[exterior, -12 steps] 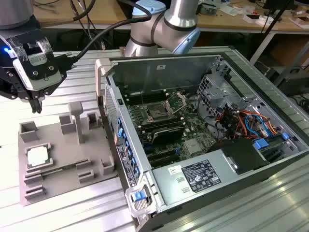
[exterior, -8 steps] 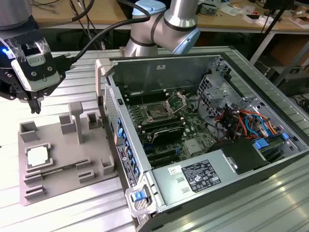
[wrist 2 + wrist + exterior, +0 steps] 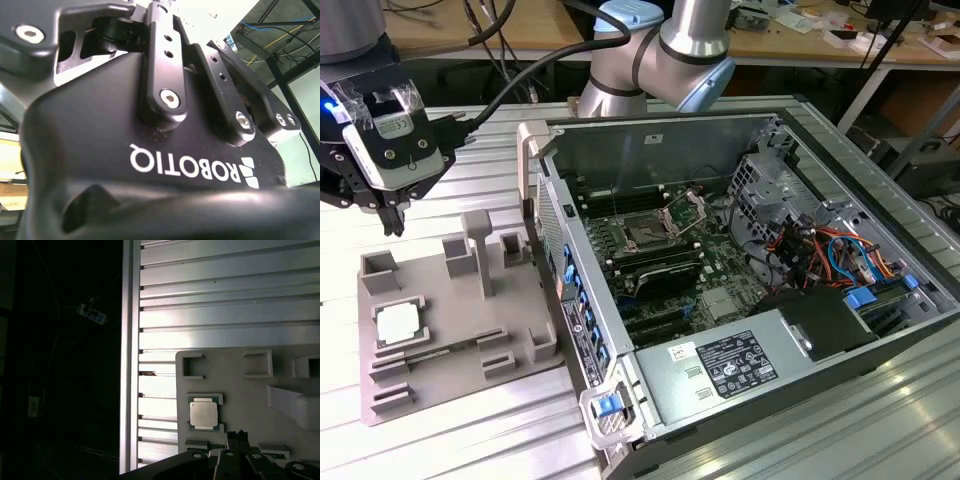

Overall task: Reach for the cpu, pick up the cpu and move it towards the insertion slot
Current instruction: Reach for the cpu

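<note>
Your cpu (image 3: 397, 323) lies flat, shiny silver top up, in a shallow framed pocket of the grey fixture plate (image 3: 460, 315). That pocket sits toward the near end of the plate, on the exterior view's left. The first wrist view shows the cpu (image 3: 203, 413) square in its pocket with a thin dark rim around it, and nothing touches it.

Your gripper (image 3: 392, 215) hangs over the plate's far corner on the exterior view's left, above the cpu and apart from it. In the first wrist view the gripper (image 3: 238, 436) shows its two tips together, with nothing between them. The jaws are closed and hold nothing.

On the plate around the cpu you see other low rectangular frames and a taller upright post (image 3: 478, 250). The plate rests on the ribbed aluminium table (image 3: 470, 165), whose slats (image 3: 225, 300) run bright across the first wrist view.

The open computer case (image 3: 650, 145) stands just beside the plate, on the exterior view's right. Inside it, on the green motherboard (image 3: 720, 265), your insertion slot (image 3: 645, 233) shows its dark centre. Its metal bracket (image 3: 685, 210) is tilted up. The slot is well apart from both cpu and gripper. The silver and blue arm (image 3: 670, 50) curves in behind the case's far wall.
</note>
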Robot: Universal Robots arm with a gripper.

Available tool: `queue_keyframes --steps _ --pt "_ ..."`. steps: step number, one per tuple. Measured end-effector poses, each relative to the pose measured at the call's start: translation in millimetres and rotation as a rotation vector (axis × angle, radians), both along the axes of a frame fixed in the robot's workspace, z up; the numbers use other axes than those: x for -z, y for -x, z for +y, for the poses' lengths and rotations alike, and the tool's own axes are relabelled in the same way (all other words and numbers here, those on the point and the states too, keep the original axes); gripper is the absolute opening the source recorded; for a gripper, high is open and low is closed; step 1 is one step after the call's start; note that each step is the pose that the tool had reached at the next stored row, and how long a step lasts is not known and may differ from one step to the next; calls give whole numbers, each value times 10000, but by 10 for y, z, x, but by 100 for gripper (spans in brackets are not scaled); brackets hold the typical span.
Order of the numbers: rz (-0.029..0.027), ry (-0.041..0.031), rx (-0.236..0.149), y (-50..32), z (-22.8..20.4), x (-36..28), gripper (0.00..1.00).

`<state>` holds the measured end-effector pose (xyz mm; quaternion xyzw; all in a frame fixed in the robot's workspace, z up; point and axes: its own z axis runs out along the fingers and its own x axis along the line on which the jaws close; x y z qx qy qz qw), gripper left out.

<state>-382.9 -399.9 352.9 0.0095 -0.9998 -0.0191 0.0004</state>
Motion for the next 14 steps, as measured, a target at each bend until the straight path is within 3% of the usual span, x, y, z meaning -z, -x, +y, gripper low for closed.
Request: queue_keyframes --steps 14 --pt "-2 -1 -1 19 -1 14 11"
